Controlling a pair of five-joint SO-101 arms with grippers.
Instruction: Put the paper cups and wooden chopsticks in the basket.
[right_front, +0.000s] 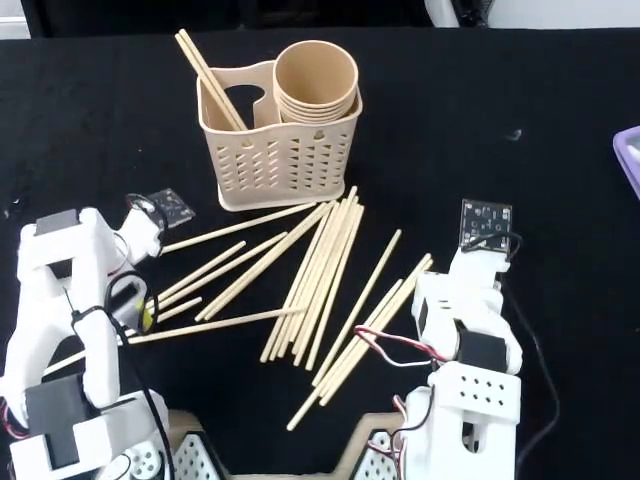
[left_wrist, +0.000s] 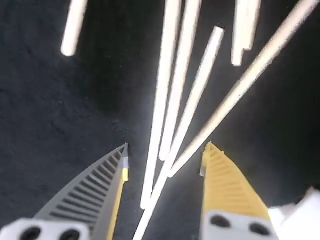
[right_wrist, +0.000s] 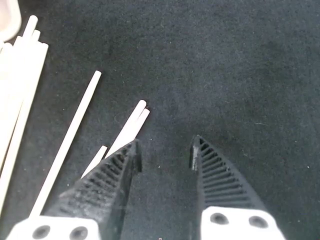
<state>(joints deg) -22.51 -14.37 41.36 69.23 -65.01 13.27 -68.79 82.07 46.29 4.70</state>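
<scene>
My counter (right_front: 540, 80) carries the basket (right_front: 285, 160) at twelve o'clock, cups (right_front: 316, 75) stacked inside; chopsticks (right_front: 320, 270) lie fanned at its six. My left tool (left_wrist: 166, 146) gapes astride several stick ends; my right tool (right_wrist: 166, 141) stands parted beside others.
</scene>
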